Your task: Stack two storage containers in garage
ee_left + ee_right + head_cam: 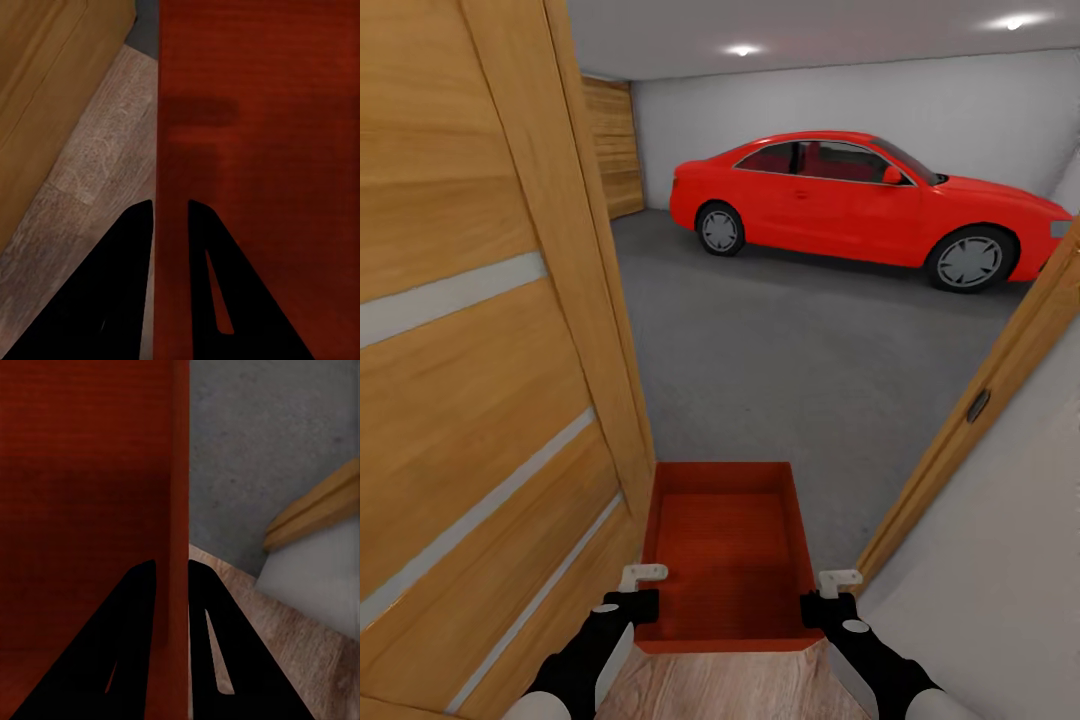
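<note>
Standing in a doorway, looking out into the garage. One orange-red storage container [725, 555] carried level at 6 o'clock of the head view, open side up, wood-grained bottom visible, held over the seam between wood-plank flooring [730, 685] and the dark grey concrete floor [790, 350]. Left gripper [642, 588] clamped on the container's left wall near the near corner, one finger [127, 262] outside, the other inside, thin wall pinched between. Right gripper [830, 593] clenched likewise on the right wall, fingers [217, 637] astride it. Open wooden door [480, 330] with pale stripes from 8 to 11 o'clock, close beside the container. Wooden door frame [980, 400] slanting at 3 to 4 o'clock, white wall [1000, 560] below it. Red coupe car [865, 205] at 1 o'clock, well apart, side-on, parked before the white back wall. Two round ceiling lights [743, 49] at 12 o'clock.
</note>
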Available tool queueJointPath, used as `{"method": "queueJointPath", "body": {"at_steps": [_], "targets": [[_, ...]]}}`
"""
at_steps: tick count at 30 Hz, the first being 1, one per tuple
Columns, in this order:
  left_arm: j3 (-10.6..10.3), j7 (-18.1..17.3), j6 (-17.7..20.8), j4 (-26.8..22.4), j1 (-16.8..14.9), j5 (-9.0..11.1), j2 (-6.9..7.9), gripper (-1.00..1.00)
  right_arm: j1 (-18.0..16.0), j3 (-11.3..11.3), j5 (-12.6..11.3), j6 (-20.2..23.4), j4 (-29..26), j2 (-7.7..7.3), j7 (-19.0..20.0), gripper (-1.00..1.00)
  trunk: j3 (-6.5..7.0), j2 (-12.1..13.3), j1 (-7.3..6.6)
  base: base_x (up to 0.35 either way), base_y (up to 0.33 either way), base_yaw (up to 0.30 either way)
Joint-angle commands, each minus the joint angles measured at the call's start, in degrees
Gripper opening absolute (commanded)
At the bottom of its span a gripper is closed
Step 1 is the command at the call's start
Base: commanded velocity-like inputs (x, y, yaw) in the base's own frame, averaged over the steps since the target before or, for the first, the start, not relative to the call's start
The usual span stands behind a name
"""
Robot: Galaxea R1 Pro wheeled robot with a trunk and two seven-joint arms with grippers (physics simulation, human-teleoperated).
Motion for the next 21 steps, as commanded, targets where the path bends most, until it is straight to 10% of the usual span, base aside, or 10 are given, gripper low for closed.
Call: {"method": "queueJointPath", "body": {"at_steps": [1,21], "targets": [[0.5,0.4,0.4,-0.3,0.0,-1.1,0.05,-1.00,-0.1,-0.5,-0.8,-0.1,0.9,-1.39,-1.0,-1.00,-0.05,0.0,0.00,0.000,0.000,-0.041],[0.5,0.3,0.4,-0.3,0.0,-1.1,0.03,-1.00,-0.1,-0.5,-0.7,-0.1,0.9,-1.36,-1.0,-1.00,-0.05,0.0,0.00,0.119,0.101,-0.004]]}}
